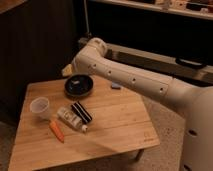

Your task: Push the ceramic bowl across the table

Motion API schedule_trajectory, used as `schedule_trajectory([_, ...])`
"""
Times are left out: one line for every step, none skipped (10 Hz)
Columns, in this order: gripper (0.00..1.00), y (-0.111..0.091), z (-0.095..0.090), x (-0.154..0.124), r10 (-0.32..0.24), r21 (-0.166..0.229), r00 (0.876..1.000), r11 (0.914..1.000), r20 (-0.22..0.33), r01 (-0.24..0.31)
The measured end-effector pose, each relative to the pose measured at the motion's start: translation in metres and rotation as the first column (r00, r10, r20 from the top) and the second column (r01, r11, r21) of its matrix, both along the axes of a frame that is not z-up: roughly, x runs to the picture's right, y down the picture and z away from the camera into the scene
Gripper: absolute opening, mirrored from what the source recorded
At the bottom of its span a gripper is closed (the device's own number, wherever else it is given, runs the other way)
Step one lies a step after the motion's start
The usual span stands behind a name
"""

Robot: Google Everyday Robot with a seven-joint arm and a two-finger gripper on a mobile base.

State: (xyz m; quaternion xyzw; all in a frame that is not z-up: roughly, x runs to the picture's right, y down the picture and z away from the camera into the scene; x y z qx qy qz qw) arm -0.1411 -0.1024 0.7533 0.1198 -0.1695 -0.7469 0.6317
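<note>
The glossy black ceramic bowl [79,85] sits on the far middle of the light-wood table [115,125]. My white arm reaches in from the right and bends down behind the bowl. The gripper [66,73] appears near the bowl's far left rim, mostly hidden by the arm's wrist. I cannot tell if it touches the bowl.
A translucent white cup [40,107] stands at the left. A white tube [70,118] and a dark packet [81,112] lie in the middle, an orange carrot-like item [56,130] in front. A small grey-blue object [115,86] lies right of the bowl. A dark cabinet stands behind.
</note>
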Motion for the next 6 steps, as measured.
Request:
schedule_trajectory([0.8,0.005,0.013,0.001,-0.005,-0.012,1.0,0.9999,-0.003,0.005])
schedule_trajectory([0.8,0.008,0.025,0.002,-0.011,-0.019,1.0,0.9998,-0.01,0.011])
schedule_trajectory([0.8,0.007,0.034,0.005,-0.015,-0.025,1.0,0.9996,-0.021,0.014])
schedule_trajectory([0.8,0.0,0.046,0.008,-0.025,-0.037,0.999,0.999,-0.047,0.024])
schedule_trajectory([0.8,-0.001,0.049,0.007,-0.028,-0.044,0.998,0.9987,-0.05,0.026])
schedule_trajectory([0.8,-0.001,0.049,0.009,-0.027,-0.044,0.998,0.9987,-0.054,0.024])
